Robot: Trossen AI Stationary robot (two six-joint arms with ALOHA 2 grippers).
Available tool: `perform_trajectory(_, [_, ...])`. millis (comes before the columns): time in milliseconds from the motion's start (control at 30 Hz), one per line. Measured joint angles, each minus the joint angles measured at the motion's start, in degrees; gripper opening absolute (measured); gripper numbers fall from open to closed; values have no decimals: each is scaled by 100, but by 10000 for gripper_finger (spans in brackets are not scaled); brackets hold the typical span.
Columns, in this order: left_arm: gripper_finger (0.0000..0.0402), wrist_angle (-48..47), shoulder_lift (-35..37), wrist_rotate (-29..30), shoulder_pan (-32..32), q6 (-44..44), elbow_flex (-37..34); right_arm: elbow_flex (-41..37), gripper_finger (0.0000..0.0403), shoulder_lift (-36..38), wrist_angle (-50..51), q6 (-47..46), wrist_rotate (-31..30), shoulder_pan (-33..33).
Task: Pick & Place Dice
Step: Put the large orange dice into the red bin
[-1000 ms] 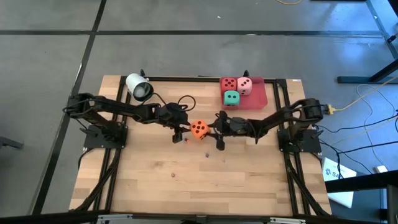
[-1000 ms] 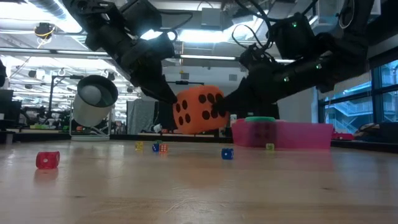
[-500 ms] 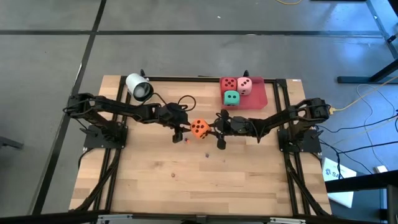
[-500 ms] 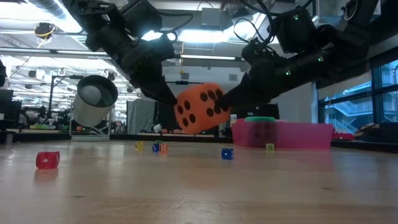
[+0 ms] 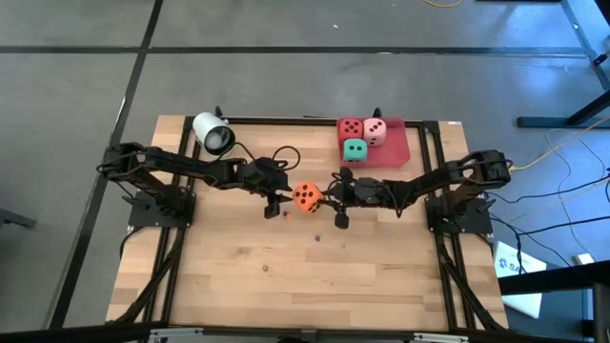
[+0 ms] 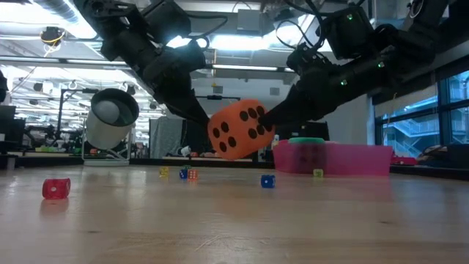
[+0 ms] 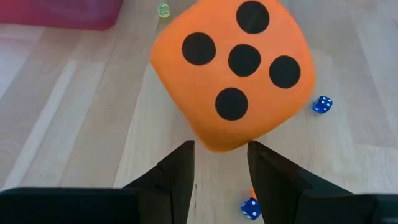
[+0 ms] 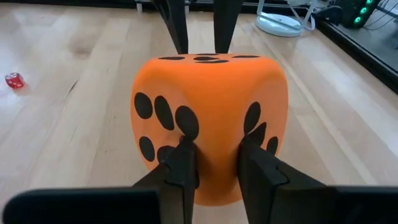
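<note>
High view: the wooden table (image 5: 238, 286) is spanned by both dark arms, which meet at its middle over the orange die (image 5: 306, 197), while the flat red tray (image 5: 396, 152) at the far right edge already carries the red die (image 5: 351, 127), the pink die (image 5: 376, 131) and the green die (image 5: 355, 150), and the white cylinder (image 5: 212, 133) lies near the far left corner. Compared with a second ago, the right gripper (image 5: 333, 193) has been moved slightly to the right at the orange die and its fingers have been drawn narrower, so that in the right wrist view the pads (image 8: 180, 163) are pressed into the soft face and dent it. The left gripper (image 5: 274, 202) is kept at an unchanged, middling width on the opposite side; in its wrist view the fingertips (image 7: 181, 163) are seen just under the die's lower corner, and whether a firm hold is kept there cannot be told. The die has been tipped slightly and is held clear of the table between the two. A handover to the right arm is judged to be under way, with the tray as the likely destination. Several tiny dice, among them a small red die (image 6: 56, 188), are scattered on the wood below.
</note>
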State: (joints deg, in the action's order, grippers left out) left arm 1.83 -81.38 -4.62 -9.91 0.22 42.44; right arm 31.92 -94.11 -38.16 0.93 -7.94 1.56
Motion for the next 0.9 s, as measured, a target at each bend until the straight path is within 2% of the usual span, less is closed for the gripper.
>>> perform_trajectory(367, [143,0,2,17,0,4,-2,-9,71,0,9,4,-2,-2])
perform_trajectory(467, [143,3,4,15,0,2,-2,-9,49,0,32,10,-2,-2])
perform_trajectory(900, [143,11,7,13,0,-1,-2,-17,34,-115,263,-201,23,2])
